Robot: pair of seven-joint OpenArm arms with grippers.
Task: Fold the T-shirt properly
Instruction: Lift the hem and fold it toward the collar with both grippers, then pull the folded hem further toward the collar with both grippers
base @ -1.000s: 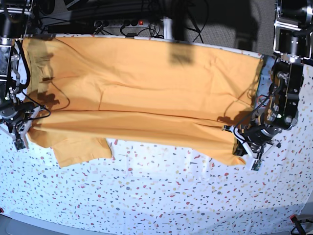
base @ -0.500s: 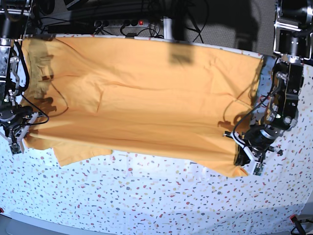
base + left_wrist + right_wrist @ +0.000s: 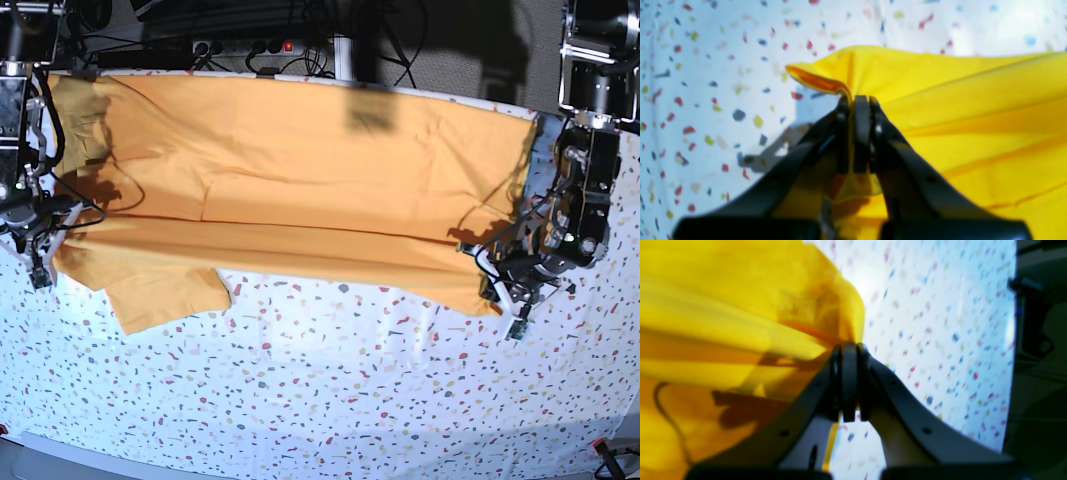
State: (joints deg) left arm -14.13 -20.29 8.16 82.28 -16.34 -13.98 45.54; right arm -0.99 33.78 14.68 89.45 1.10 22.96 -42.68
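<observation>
Two grippers, left gripper (image 3: 503,300) at 3 o'clock and right gripper (image 3: 40,262) at 9 o'clock, have jaws pinched tight on the T-shirt (image 3: 290,180) over the worktop (image 3: 330,400).

You saw soft, matt mustard-yellow cotton T-shirt (image 3: 300,170) cloth creased over a smooth white speckled surface (image 3: 350,400), and matt black plastic end effector fingers (image 3: 862,133).

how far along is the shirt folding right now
Early. Done: the T-shirt lies spread wide on the speckled table, with one long crease line across it. In hand: the left gripper and right gripper are each shut on an end of the near edge. Left: a sleeve sticks out in front, and no compact fold shows yet.
</observation>
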